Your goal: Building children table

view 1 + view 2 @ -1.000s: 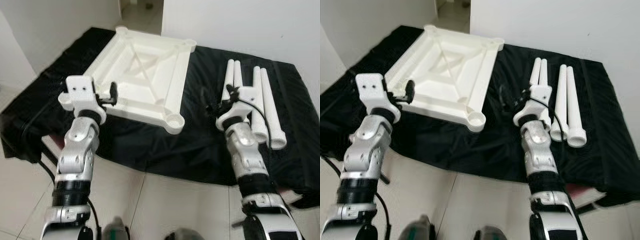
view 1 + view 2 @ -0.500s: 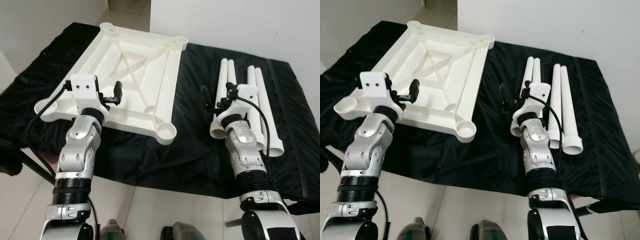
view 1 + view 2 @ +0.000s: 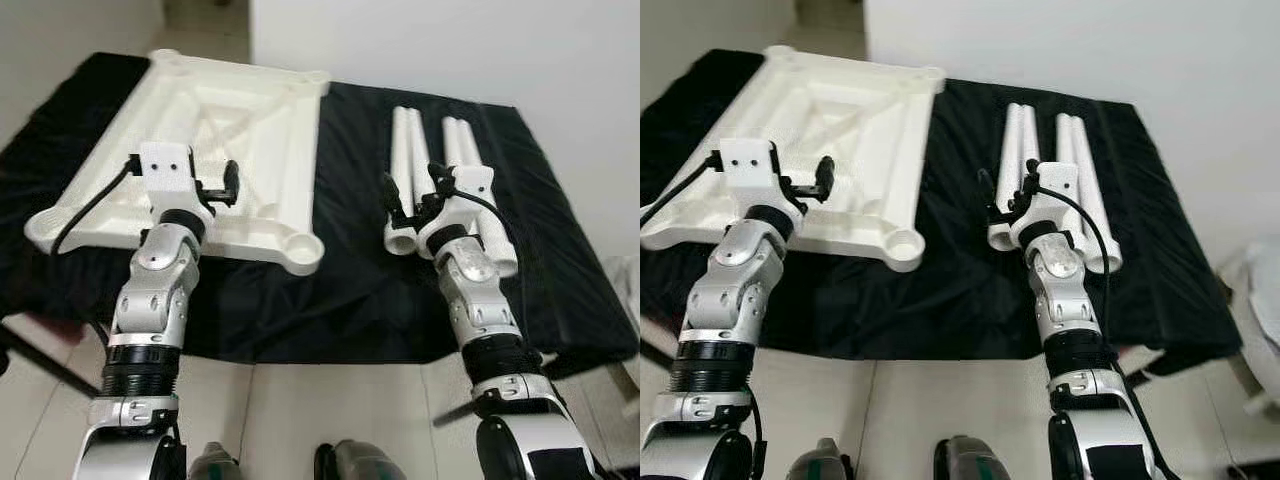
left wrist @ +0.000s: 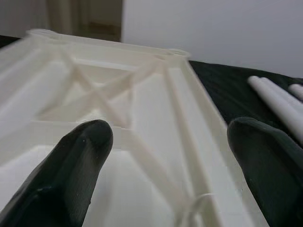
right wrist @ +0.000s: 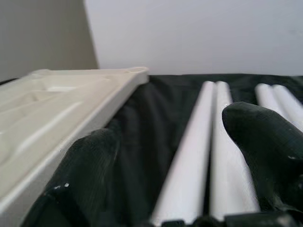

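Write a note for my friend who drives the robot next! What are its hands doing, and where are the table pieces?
Left gripper: open, holding nothing, hovering over the near edge of the white tabletop.
Right gripper: open, holding nothing, at the near ends of the table legs.
The tabletop lies upside down on the black cloth, ribs and corner sockets facing up. Four white legs lie side by side to the robot's right of it, in two pairs.
Done: parts laid out.
Left: every leg is unattached; pick up each one and fit it into a corner socket.

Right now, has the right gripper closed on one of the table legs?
No. The right gripper is open, its fingers spread above the leftmost table leg, not touching it.
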Robot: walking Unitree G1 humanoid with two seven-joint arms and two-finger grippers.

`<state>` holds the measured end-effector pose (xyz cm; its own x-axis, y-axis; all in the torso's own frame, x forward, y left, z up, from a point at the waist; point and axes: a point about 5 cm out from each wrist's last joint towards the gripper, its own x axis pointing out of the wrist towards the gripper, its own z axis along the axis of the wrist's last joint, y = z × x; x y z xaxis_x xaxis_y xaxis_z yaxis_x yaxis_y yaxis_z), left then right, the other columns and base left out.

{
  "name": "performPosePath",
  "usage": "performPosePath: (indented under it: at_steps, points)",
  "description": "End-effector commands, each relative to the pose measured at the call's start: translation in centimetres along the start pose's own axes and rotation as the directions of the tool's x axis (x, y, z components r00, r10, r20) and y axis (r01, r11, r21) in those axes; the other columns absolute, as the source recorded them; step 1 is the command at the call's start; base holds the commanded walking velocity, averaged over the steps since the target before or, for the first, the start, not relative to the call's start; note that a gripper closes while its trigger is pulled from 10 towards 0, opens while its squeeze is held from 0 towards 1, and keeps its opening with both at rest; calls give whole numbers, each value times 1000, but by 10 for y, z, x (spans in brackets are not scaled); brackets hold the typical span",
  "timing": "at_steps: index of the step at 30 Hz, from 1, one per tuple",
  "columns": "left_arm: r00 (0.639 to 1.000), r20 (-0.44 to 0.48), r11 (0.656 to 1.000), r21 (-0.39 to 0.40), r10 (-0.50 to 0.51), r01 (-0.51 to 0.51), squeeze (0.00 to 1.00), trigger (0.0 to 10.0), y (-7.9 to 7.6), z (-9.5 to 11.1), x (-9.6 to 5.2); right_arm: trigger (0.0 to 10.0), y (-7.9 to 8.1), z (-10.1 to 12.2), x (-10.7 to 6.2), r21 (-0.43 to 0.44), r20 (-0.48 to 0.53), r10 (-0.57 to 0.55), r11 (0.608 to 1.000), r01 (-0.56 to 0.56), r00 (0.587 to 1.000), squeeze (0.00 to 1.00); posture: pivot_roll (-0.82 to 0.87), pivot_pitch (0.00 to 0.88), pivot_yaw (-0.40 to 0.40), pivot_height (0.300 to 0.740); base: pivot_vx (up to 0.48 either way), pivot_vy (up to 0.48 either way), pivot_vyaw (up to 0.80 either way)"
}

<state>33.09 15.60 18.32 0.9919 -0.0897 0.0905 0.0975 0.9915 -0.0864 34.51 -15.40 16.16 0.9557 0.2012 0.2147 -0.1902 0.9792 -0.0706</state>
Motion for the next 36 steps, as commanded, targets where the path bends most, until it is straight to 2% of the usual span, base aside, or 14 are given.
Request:
performPosePath:
  at_steps: [1,7,15,22,29,36]
  points:
    - [1000,-8,1000,-14,20,-20,0,10000,2,-1,1,10000,-2,-3,-2,-1,-19,-12,1000,12,1000,0,-16,21,-59,740,0,0,-694]
    - [999,-19,999,-26,35,-35,0,10000,2,-2,1,10000,-5,-4,-3,-3,-16,-30,1000,30,999,0,-23,9,-47,740,0,0,-650]
    - [1000,-10,1000,-5,13,-13,0,10000,-2,2,12,10000,-17,2,-4,-10,19,-99,995,100,995,0,-56,0,-8,740,0,0,0]
    - [1000,-3,1000,-4,-1,1,0,10000,-2,6,16,10000,-18,1,-5,-11,15,-111,994,112,994,0,-58,0,-5,740,0,0,0]
    - [1000,-9,1000,-20,6,-7,0,10000,-1,3,14,10000,-16,1,-4,-15,15,-104,994,104,994,0,-53,0,-8,740,0,353,0]
    - [1000,7,1000,11,18,-18,0,10000,0,4,11,10000,-13,0,-2,-21,9,-82,996,82,997,0,-35,0,-22,740,0,0,0]
